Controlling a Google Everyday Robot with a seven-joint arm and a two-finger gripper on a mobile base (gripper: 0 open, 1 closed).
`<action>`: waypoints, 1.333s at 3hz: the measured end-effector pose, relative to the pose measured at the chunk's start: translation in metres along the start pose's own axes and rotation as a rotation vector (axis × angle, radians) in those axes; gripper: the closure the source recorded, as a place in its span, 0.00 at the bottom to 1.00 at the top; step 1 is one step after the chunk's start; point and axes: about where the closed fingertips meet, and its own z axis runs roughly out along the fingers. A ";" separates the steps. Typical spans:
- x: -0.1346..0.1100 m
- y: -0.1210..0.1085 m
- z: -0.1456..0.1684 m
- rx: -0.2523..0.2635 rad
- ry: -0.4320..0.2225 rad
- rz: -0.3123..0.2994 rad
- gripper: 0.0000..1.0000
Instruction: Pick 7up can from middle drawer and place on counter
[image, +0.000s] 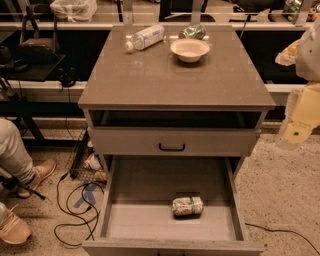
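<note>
The 7up can (187, 206) lies on its side on the floor of the middle drawer (145, 220), right of centre. The drawer is pulled fully out at the bottom of the view. The counter (175, 82) is the flat grey-brown top of the cabinet above it. The pale fingers of my gripper (299, 117) show at the right edge, level with the counter's front edge and well away from the can. My gripper is open.
On the back of the counter stand a white bowl (189, 49), a clear bottle (145, 37) lying down and a green packet (192, 31). A shut drawer front with a black handle (171, 147) sits above the open drawer. A person's legs (20, 170) and cables (75, 205) are at the left.
</note>
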 end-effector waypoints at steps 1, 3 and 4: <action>0.000 0.000 0.002 0.001 -0.003 0.000 0.00; -0.026 0.021 0.075 -0.036 -0.115 -0.053 0.00; -0.069 0.056 0.175 -0.097 -0.159 -0.136 0.00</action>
